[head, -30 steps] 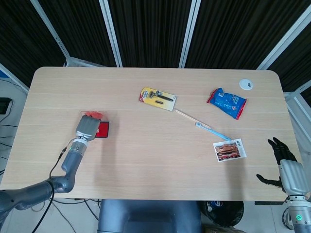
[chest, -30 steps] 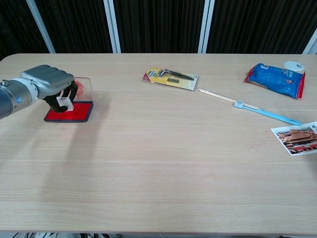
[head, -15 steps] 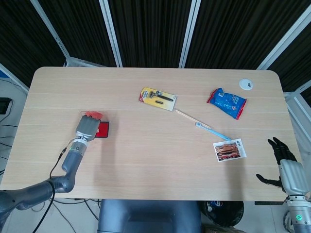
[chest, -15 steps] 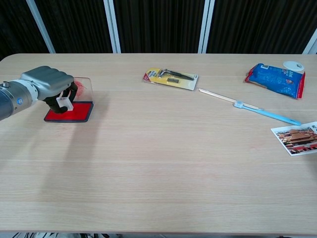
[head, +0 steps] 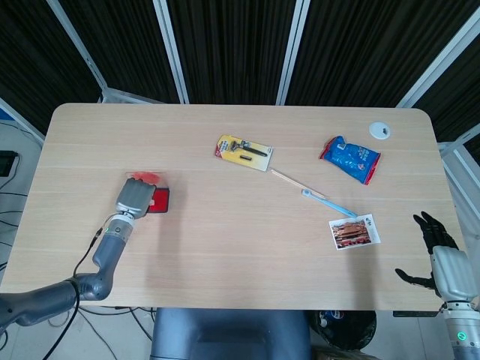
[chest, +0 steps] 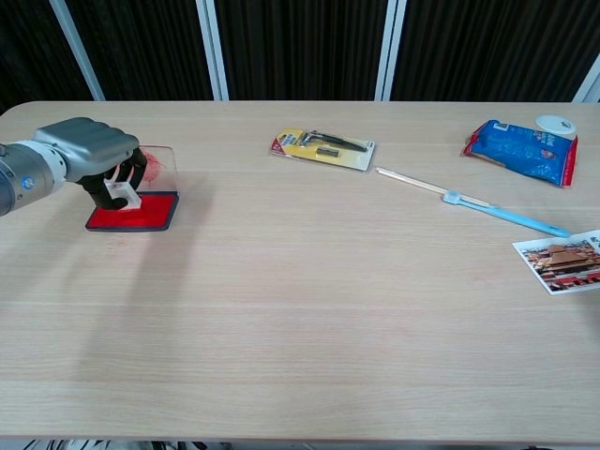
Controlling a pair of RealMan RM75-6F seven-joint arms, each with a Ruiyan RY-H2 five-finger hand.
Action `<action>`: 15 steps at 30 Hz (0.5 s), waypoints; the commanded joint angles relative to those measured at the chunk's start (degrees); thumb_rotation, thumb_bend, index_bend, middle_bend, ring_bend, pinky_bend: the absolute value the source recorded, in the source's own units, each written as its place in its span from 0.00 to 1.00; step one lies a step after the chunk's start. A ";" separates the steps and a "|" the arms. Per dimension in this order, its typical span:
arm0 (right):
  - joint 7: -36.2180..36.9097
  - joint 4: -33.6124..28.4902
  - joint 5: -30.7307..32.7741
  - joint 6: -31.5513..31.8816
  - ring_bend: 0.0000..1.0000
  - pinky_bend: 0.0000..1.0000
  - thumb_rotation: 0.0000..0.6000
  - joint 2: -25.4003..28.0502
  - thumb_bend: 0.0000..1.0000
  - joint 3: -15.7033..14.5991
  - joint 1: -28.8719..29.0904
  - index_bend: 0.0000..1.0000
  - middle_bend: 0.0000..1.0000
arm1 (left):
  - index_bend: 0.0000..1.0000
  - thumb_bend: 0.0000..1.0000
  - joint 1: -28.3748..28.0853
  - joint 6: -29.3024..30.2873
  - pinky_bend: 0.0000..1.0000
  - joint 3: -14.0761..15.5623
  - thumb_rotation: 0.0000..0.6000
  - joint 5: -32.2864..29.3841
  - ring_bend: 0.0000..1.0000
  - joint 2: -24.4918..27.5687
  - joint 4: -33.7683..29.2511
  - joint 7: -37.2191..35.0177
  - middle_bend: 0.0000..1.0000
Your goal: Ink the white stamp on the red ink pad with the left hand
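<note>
Chest view — left hand (chest: 89,150) gripping white stamp (chest: 120,192), over red ink pad (chest: 133,212)

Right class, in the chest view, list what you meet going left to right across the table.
left hand holding the white stamp → red ink pad → packaged razor → thin stick with a blue end → blue packet → photo card

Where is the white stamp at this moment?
In the chest view, the white stamp is at the table's far left, held in the left hand and sitting down on the red ink pad.
</note>
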 commanded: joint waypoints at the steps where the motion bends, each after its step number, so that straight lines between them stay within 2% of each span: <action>1: 0.06 0.04 0.02 -0.02 0.00 0.18 1.00 0.00 0.10 0.04 0.03 0.00 0.00 | 0.69 0.59 0.45 1.55 0.46 0.08 1.00 0.71 0.41 2.55 -3.82 0.64 0.68; 9: 0.06 0.05 -0.18 0.10 0.00 0.18 1.00 -0.02 0.10 0.01 0.03 0.00 0.00 | 0.69 0.59 1.78 4.22 0.46 0.91 1.00 1.62 0.41 7.92 -11.86 1.71 0.68; 15: 0.16 -0.12 -0.11 0.15 0.00 0.18 1.00 -0.04 0.10 0.03 -0.02 0.00 0.00 | 0.68 0.56 2.86 4.88 0.46 3.17 1.00 1.68 0.41 11.20 -17.24 3.65 0.68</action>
